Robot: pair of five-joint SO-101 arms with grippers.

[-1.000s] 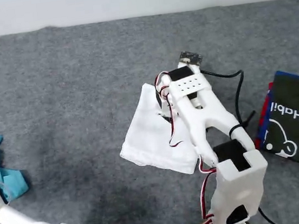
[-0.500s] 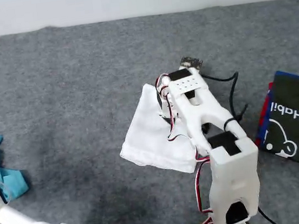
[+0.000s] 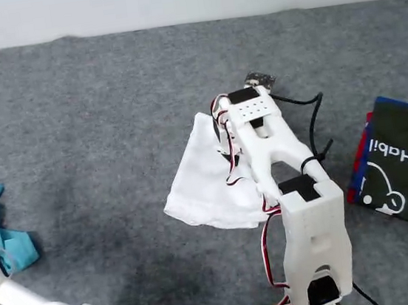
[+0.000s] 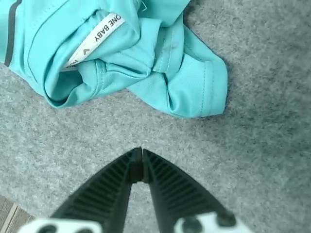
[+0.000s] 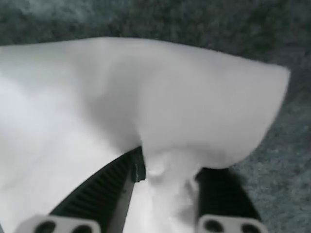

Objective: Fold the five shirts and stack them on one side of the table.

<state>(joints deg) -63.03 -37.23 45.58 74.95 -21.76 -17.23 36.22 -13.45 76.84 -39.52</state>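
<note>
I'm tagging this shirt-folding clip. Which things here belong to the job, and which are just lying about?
Job: white shirt, pinched in the right gripper; teal shirt, crumpled beside the shut left gripper; dark shirt, folded at the table's side.
Lying about: grey mat; pale wall behind.

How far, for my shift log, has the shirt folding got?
Done: a folded dark shirt lies on the right arm's side, on a red-and-blue garment. In hand: the right gripper pinches the white shirt, which looks only partly folded. Left: the teal shirt lies crumpled near the shut left gripper, and stacking remains.
</note>
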